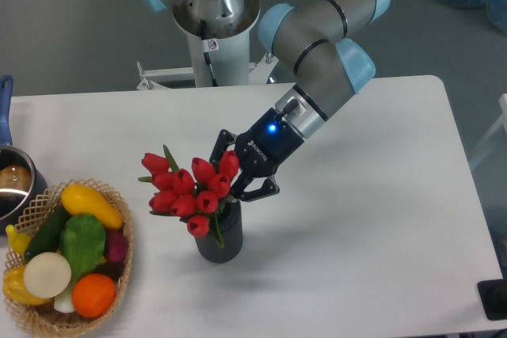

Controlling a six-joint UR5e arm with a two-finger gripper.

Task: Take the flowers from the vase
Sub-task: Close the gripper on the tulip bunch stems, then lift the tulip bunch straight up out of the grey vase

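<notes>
Grey floor lay behind a white bench point(356, 219) with rounded corners, and the robot's pale pedestal point(214, 29) stood at the bench's far edge. From there the arm point(321, 45), grey with light blue joint caps, reached down and toward the camera's left, a small blue light glowing on its wrist.

Near the middle of the bench, toward the front, stood the vase point(220, 237), a small dark grey ribbed cylinder, upright. The flowers point(190, 187), a bunch of red tulip buds with green leaves, sat with their stems in the vase's mouth, and the heads leaned out to the left above the rim. One bud hung low against the vase's upper left side.

The black pincer point(230, 182) was at the right side of the bunch, just above the vase's mouth. Its fingers point(256, 190) were drawn in around the stems just below the buds, and it appeared to be gripping the flowers there, though the buds hid the contact itself. The stems were still inside the vase.

At the front left corner of the bench sat a wicker basket point(119, 275) filled with coloured vegetables point(75, 247): yellow, green, white, orange and dark purple pieces. Just behind it, at the left edge, part of a steel pot point(12, 187) with a blue handle was in view. The basket was well apart from the vase.
</notes>
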